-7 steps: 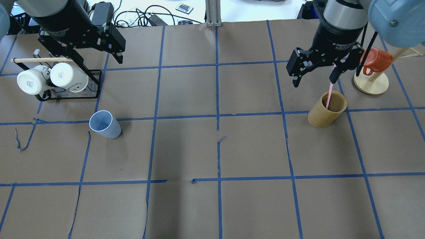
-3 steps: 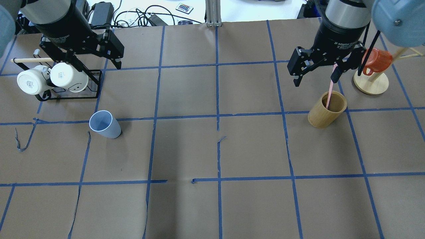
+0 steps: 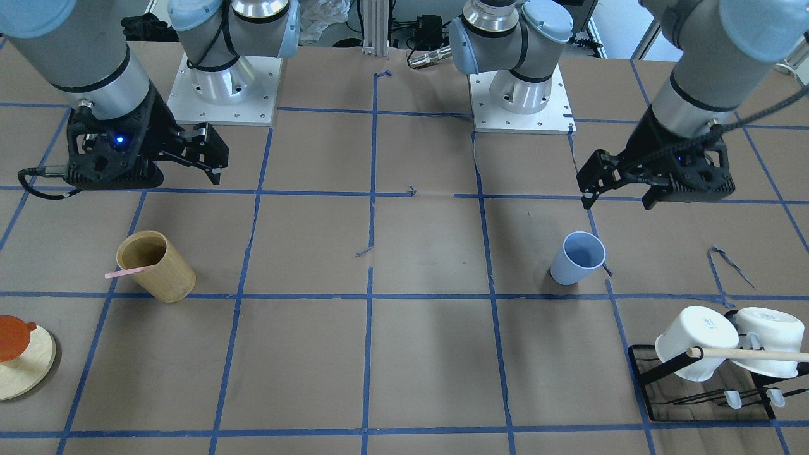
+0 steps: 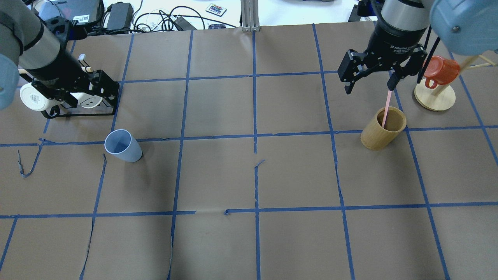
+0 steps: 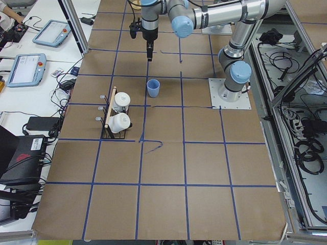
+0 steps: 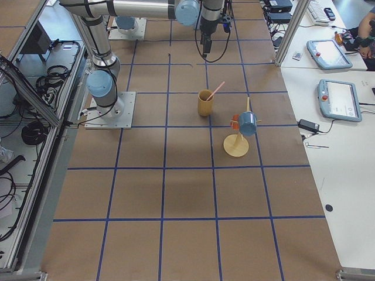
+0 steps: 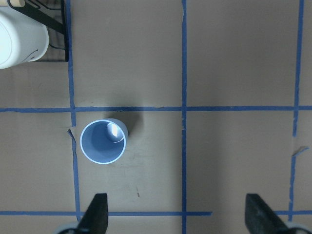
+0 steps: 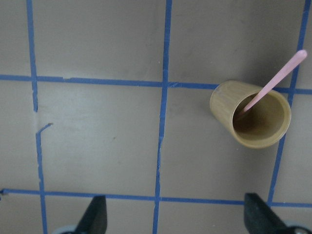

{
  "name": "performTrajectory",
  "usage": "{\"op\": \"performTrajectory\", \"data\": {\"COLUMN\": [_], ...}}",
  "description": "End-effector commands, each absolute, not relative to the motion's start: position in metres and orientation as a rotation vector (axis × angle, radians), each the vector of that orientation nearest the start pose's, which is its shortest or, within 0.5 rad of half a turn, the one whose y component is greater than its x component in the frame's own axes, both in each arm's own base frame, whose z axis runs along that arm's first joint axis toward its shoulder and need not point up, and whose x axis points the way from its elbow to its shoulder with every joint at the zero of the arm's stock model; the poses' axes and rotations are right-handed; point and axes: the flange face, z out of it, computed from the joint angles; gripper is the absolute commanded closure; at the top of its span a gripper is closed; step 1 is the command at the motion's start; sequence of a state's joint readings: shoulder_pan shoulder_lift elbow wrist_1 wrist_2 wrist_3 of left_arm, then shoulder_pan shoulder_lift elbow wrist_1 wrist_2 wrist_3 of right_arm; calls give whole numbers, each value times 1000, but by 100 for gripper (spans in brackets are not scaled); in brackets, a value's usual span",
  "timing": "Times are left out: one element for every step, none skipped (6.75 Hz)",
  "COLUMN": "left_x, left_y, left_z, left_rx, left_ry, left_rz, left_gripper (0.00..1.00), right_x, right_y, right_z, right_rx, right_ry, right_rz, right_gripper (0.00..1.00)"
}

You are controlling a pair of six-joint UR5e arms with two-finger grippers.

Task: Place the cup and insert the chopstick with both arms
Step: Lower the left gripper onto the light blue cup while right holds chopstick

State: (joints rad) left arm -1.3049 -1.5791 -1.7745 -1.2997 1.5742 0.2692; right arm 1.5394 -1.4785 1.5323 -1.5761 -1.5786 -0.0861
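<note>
A small light-blue cup (image 4: 122, 146) is set upright on the brown surface (image 4: 218, 175), with its open mouth up, right by a blue tape line (image 4: 163, 138). A thin pink chopstick (image 4: 386, 109) is leaned inside a tan round holder (image 4: 372, 139), well apart from the cup. Its top end is stuck out past the rim.
</note>
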Motion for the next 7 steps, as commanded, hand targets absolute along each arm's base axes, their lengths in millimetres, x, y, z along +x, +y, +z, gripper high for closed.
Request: {"op": "performTrajectory", "data": {"left_x": [59,58,59,60,63,65,64], "left_y": [-492,-482,-480,-485,-489,-493,-495], "left_z": [334,314,299,282,275,261,256], "left_rx": [53,19,7,-79,-84,-89,-97], "left_ry": [3105,3125,3136,3151,3149,3150,3153], "left_rz": [-115,-53,-13,37,54,69,77], "left_gripper": [0,0,3,3,13,32,47], "right_x": [96,62,27,19,18,20,22], "right_y": [-550,-551,-552,-553,-557,-558,-558], "right_z": [436,418,400,389,380,366,358], "right_rx": [-60,28,134,161,170,170,171], "right_ry": [3228,3228,3216,3220,3218,3201,3179], "right_rz": [-42,-22,-39,-126,-248,-310,-340], "right_gripper": [0,0,0,0,0,0,13]}}
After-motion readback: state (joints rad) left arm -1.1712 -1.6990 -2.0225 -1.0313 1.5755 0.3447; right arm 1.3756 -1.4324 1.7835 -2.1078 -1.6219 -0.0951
